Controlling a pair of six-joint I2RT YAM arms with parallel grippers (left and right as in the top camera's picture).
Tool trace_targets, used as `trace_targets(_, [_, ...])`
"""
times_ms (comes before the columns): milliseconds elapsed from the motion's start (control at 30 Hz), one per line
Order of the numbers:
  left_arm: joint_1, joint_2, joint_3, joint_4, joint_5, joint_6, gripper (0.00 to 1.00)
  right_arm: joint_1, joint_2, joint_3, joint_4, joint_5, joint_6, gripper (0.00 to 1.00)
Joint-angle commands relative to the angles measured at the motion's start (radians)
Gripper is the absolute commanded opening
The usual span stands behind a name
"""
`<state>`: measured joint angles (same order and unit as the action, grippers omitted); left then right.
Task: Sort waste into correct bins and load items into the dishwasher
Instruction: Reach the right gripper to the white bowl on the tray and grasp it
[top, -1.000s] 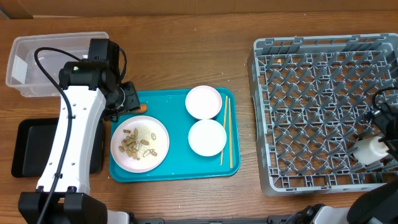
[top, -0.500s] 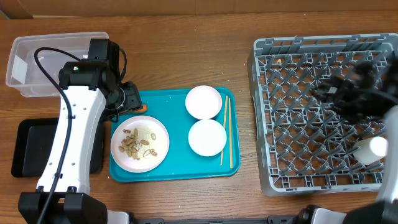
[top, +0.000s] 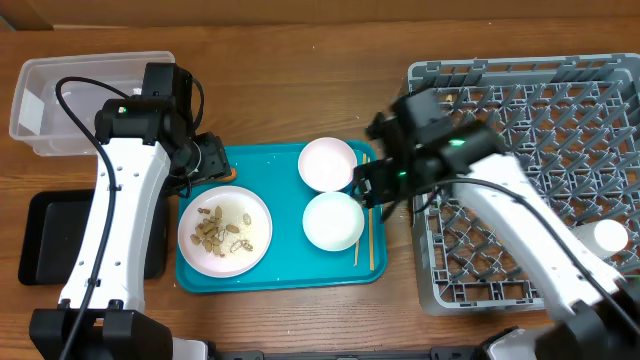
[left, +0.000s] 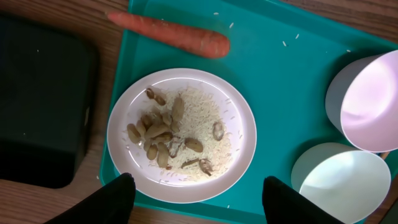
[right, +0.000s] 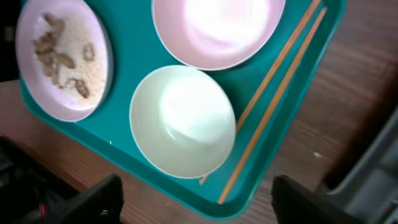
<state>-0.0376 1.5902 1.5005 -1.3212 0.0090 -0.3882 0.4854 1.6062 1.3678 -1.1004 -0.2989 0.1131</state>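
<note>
Left claw (left: 202, 202) and right claw (right: 199, 199) gape empty; the right hangs over 2 chopsticks (right: 267, 93), which look light, stiff and slippery, best pinched together mid-length.

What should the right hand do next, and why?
Probably lower onto the rim of the front bowl. The right hand hangs open and empty over the teal tray, and that bowl, itself empty, sits centred in its wrist view.
</note>
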Motion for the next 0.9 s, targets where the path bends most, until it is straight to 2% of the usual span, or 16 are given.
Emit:
trace_targets(0, [-0.002,-0.008,0.014,-0.002,-0.017,0.007,0.68,0.043,0.097,-0.022,0.024,0.064,0.095,0.75])
trace_targets(133, [-0.002,-0.008,0.014,-0.002,-0.018,0.007,0.68,0.083,0.225,-0.023,0.026,0.060,0.103,0.68])
trace_targets(300, [-0.002,-0.008,0.014,-0.002,-0.018,0.008,0.68,0.090,0.300,-0.023,0.026,0.071,0.129,0.62])
trace_targets(400, [-0.002,-0.008,0.014,-0.002,-0.020,0.008,0.68,0.090,0.321,-0.023,0.025,0.071,0.131,0.50])
trace_targets(500, [-0.002,-0.008,0.014,-0.002,-0.020,0.008,0.68,0.090,0.323,-0.023,0.023,0.071,0.131,0.45])
trace_targets(600, [-0.002,-0.008,0.014,-0.002,-0.019,0.007,0.68,0.090,0.323,-0.023,0.015,0.071,0.131,0.28])
trace_targets(867, [-0.002,-0.008,0.014,-0.003,-0.019,0.007,0.68,0.080,0.314,-0.018,0.011,0.074,0.151,0.05])
